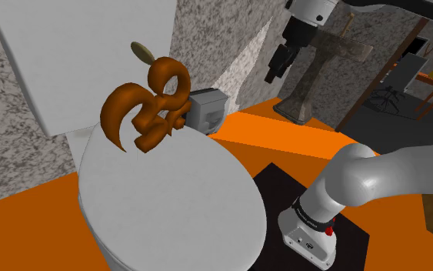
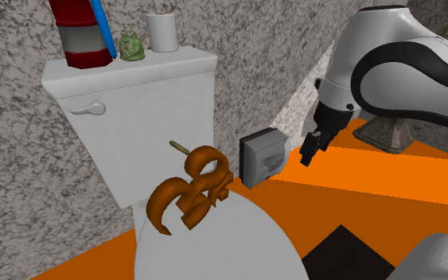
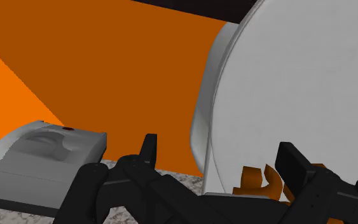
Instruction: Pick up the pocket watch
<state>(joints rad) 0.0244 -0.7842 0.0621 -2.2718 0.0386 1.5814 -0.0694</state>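
End effector (image 3: 217, 144) seemingly clear beside lid (image 1: 168, 192)

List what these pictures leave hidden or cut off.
Olive disc, likely the pocket watch: shoulder view, lower end behind the brown ornament; face too small to read.
Brown ornament: wrist view, mostly covered by the gripper.
Grey box: wrist view, cut off by the picture's edge.

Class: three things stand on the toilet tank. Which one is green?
The little frog, standing between the red-and-white can and the white paper roll.

Flat olive-gold pocket watch (image 1: 140, 52), behind brown ornament (image 1: 149, 108)
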